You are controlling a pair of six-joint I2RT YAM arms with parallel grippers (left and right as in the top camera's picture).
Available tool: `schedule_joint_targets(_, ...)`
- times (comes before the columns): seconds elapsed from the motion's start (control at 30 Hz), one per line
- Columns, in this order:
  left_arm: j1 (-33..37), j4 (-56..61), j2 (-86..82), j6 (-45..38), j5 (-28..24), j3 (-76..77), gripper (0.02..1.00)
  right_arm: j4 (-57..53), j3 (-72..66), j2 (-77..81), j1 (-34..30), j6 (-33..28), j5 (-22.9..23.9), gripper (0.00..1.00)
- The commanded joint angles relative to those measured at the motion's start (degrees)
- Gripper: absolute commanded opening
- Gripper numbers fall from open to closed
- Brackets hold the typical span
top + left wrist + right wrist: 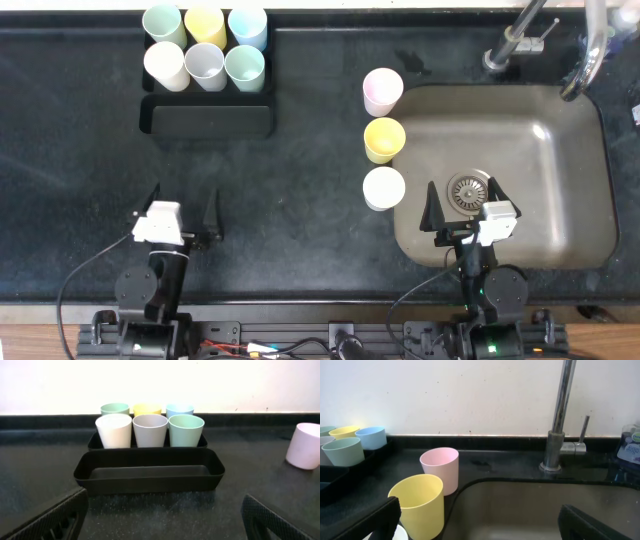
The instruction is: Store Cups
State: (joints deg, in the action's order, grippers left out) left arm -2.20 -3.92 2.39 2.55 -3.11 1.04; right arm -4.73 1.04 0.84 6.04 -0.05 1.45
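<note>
Here, three loose cups are standing in a column at centre-right of the top view, just beside the left rim of the sink (pixel 540 150): a pink cup (pixel 382 90) uppermost, a yellow cup (pixel 384 139) below it and a white cup (pixel 384 188) lowest. Six stored cups (pixel 205 66) are sitting in the back tray (pixel 93 441) at upper left, and the front tray (pixel 207 136) is lying empty just below it. The left gripper (pixel 182 205) is hanging at lower left with its jaws spread wide, holding nothing. The right gripper (pixel 464 200) is hanging over the sink basin at lower right, jaws likewise apart and empty.

Probable hazards:
- The loose cups are standing nearly touching, so a finger closing on one is likely to nudge its neighbour.
- A nudged cup is liable to be tipping over the rim into the basin.
- The tapered walls may be slipping under a high pinch.
- A cup being lowered into the front tray risks striking the stored row behind it.
</note>
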Motion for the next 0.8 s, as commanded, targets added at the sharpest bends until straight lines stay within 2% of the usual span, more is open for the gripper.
schedule_joint_targets(0.03,0.6,-0.4,7.5,6.3,-1.5,7.7,0.998,0.3,-0.8,-0.6,0.2,-0.2,-0.1,0.993)
schedule_joint_targets(0.13,0.6,-3.1,16.3,9.9,-1.6,16.0,1.0,0.3,-0.8,-0.6,0.2,-0.2,-0.1,0.996)
schedule_joint_targets(0.4,-2.3,-21.1,43.1,10.7,-4.5,48.1,1.0,0.3,-0.8,-0.6,0.2,-0.2,-0.1,0.996)
schedule_joint_targets(0.63,-8.5,-37.2,65.2,19.4,-4.6,75.0,1.0,0.3,-0.8,-0.6,0.2,-0.2,-0.1,0.996)
schedule_joint_targets(0.8,-15.8,-43.0,78.4,24.8,-3.6,89.6,1.0,0.3,-0.8,-0.6,0.2,-0.2,-0.1,0.998)
